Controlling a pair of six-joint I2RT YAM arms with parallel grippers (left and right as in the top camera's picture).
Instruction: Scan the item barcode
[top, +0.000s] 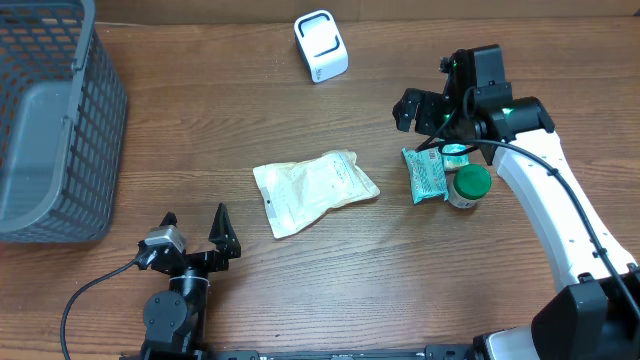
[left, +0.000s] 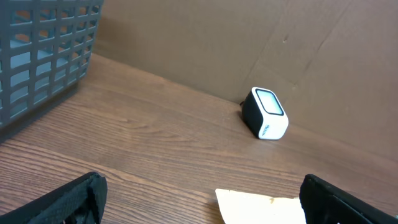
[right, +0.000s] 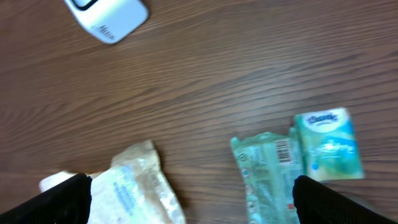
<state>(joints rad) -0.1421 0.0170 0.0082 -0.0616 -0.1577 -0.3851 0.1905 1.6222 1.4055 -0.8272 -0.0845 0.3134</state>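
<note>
Hovering above the right side of the wooden table (top: 330, 290), the right gripper (top: 427, 115) has its fingers spread wide and holds nothing. The green packet (right: 267, 168) lies flat just in front of and below it, barcode face up, not touched. Grey mesh basket (top: 108, 120) stands at the far left edge, well apart from everything else. Cream pouch (top: 315, 190) lies flat mid-table, between the two arms, left of the packet. White scanner (top: 321, 45) sits at the table's back edge, with open wood between it and the packet. Green-lidded jar (top: 470, 182) stands touching the packet's right side. Small tissue pack (right: 326, 143) is tucked against the packet's upper right corner. Left gripper (top: 195, 215) rests near the front edge, jaws apart and empty, pointing toward the pouch and scanner.
</note>
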